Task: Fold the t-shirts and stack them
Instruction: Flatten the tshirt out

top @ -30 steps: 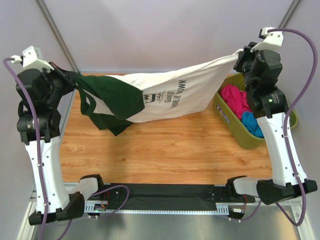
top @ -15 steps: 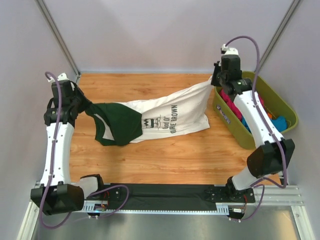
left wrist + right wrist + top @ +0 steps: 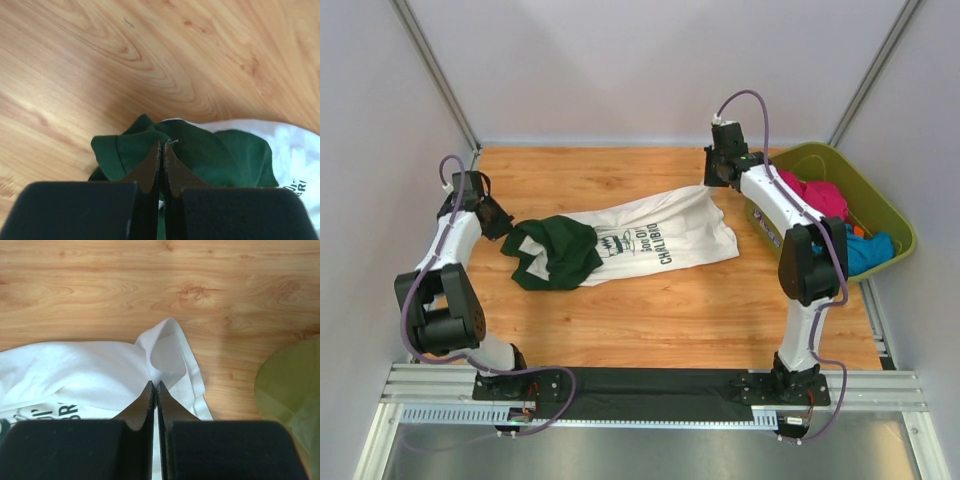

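A white t-shirt (image 3: 650, 235) with dark green sleeves and black print lies stretched across the wooden table (image 3: 650, 300), left to right. My left gripper (image 3: 492, 218) is shut on its green sleeve end (image 3: 190, 150) at the left, low over the table. My right gripper (image 3: 718, 180) is shut on the white hem corner (image 3: 165, 352) at the right, beside the bin. The green part is bunched up; the white part is wrinkled.
An olive green bin (image 3: 865, 190) at the right edge holds several more shirts, pink (image 3: 815, 195) and blue (image 3: 865, 250) among them. Its rim shows in the right wrist view (image 3: 292, 385). Grey walls close the table at back and sides.
Both arms have come down and forward from a high hold. The shirt, which hung stretched in the air, now lies on the table. Both grippers still hold it.
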